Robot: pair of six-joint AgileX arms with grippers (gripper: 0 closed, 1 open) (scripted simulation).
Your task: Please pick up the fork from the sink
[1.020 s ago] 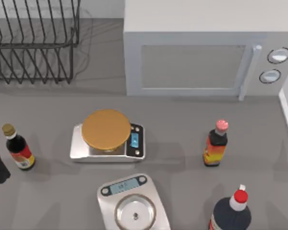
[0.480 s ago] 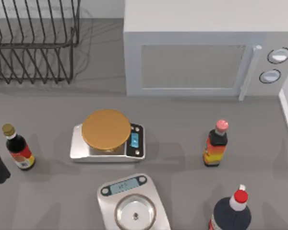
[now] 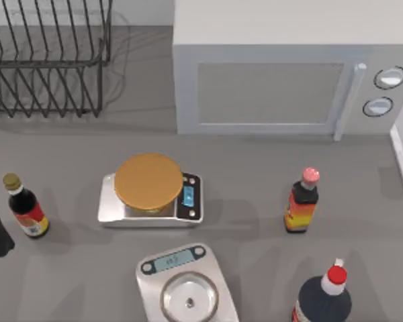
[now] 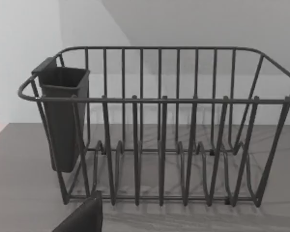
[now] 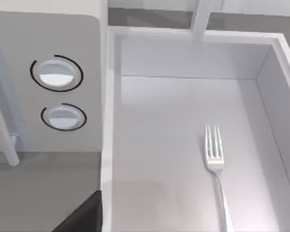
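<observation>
Fork, slender silver-grey metal, lies flat on the floor of the white rectangular sink, tines toward its far wall. Bring your right arm down over the handle, fingers straddling it; you cannot tell either pincer's opening from these views.

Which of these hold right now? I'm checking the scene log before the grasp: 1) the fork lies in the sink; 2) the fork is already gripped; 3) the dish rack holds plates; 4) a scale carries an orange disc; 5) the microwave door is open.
1) True: the fork lies flat on the floor of the sink, tines toward the far wall.
2) False: nothing touches the fork.
3) False: the dish rack has bare slots and a dark cup hung on one end.
4) True: the scale carries the orange disc.
5) False: the microwave door is closed.
</observation>
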